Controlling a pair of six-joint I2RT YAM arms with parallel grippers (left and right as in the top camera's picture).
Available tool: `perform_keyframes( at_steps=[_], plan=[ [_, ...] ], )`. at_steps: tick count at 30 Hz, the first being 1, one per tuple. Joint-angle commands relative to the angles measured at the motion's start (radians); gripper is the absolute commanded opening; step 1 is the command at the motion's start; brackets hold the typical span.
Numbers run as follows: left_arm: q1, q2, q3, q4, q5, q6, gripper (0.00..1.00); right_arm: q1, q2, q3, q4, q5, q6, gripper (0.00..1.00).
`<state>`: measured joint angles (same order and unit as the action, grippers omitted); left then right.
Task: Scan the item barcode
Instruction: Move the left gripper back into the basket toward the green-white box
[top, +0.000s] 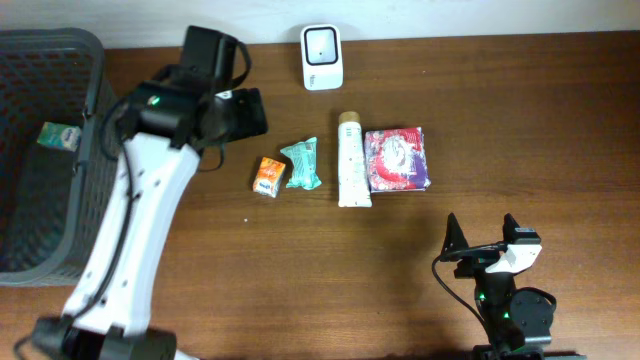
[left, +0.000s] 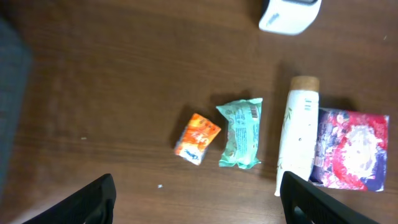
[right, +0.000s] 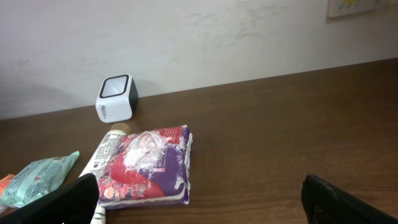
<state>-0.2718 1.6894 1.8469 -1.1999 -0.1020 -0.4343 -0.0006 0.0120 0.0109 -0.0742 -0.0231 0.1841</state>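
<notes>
A white barcode scanner (top: 322, 57) stands at the back of the table. In a row before it lie an orange packet (top: 268, 176), a green packet (top: 301, 164), a white tube (top: 351, 160) and a red-and-purple pack (top: 397, 158). My left gripper (top: 243, 112) hangs open above the table to the left of the row, with nothing between its fingers (left: 93, 202). The orange packet (left: 197, 137) and green packet (left: 241, 132) lie ahead of it. My right gripper (top: 482, 232) rests open near the front right, facing the red-and-purple pack (right: 146, 166), and holds nothing.
A dark plastic bin (top: 90, 60) fills the left side of the table, and a small green item (top: 58, 135) lies inside it. Bare wood stretches between the row of items and the right gripper. A pale wall (right: 199, 37) rises behind the scanner (right: 116, 98).
</notes>
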Motion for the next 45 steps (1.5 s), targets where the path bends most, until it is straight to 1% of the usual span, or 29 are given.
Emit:
perform_keyframes(
  at_steps=[1,5,12,13,15,16,18,20,23,26,28,29,31,35,37,40,42,45],
  plan=[
    [0.007,-0.063,0.009,-0.029,-0.064,0.016,0.82,-0.006,-0.006,-0.005,-0.005,0.01,0.004,0.99],
    [0.006,-0.063,-0.01,-0.067,-0.06,0.016,0.82,-0.006,-0.006,-0.005,-0.005,0.01,0.004,0.99],
    [0.006,-0.061,-0.016,-0.069,-0.06,0.016,0.82,-0.006,-0.006,-0.005,-0.005,0.01,0.004,0.99],
    [0.006,-0.061,-0.016,-0.069,-0.06,0.016,0.86,-0.006,-0.006,-0.005,-0.005,0.01,0.004,0.99],
    [0.006,-0.061,-0.016,-0.069,-0.061,0.016,0.86,-0.006,-0.006,-0.005,-0.005,0.01,0.004,0.99],
    [0.006,-0.059,-0.016,-0.064,-0.071,0.017,0.9,-0.006,-0.006,-0.005,-0.005,0.01,0.004,0.99],
    [0.011,-0.059,-0.016,-0.048,-0.145,0.017,0.93,-0.006,-0.006,-0.005,-0.005,0.009,0.004,0.99],
    [0.027,-0.06,-0.015,-0.027,-0.149,0.017,0.92,-0.006,-0.006,-0.005,-0.005,0.01,0.004,0.99],
    [0.06,-0.075,0.019,0.011,-0.149,0.087,0.91,-0.006,-0.006,-0.005,-0.005,0.009,0.004,0.99],
    [0.139,-0.106,0.14,0.05,-0.15,0.091,0.93,-0.006,-0.006,-0.005,-0.005,0.01,0.004,0.99],
    [0.291,-0.145,0.223,0.138,-0.15,0.091,0.99,-0.006,-0.006,-0.005,-0.005,0.01,0.004,0.99],
    [0.34,-0.153,0.223,0.171,-0.152,0.091,1.0,-0.006,-0.006,-0.005,-0.005,0.01,0.004,0.99],
    [0.454,-0.156,0.222,0.203,-0.157,0.091,0.99,-0.006,-0.006,-0.005,-0.005,0.01,0.004,0.99],
    [0.71,-0.111,0.222,0.2,-0.157,0.092,0.99,-0.006,-0.006,-0.005,-0.005,0.01,0.004,0.99],
    [0.79,-0.061,0.222,0.183,-0.155,0.117,0.92,-0.006,-0.006,-0.005,-0.005,0.009,0.004,0.99],
    [0.854,0.045,0.216,0.166,-0.094,0.196,0.92,-0.006,-0.006,-0.005,-0.005,0.01,0.004,0.99],
    [0.86,0.126,0.216,0.166,-0.058,0.205,0.93,-0.006,-0.006,-0.005,-0.005,0.009,0.004,0.99],
    [0.859,0.222,0.216,0.167,-0.058,0.205,0.96,-0.006,-0.006,-0.005,-0.005,0.01,0.004,0.99]
  ],
)
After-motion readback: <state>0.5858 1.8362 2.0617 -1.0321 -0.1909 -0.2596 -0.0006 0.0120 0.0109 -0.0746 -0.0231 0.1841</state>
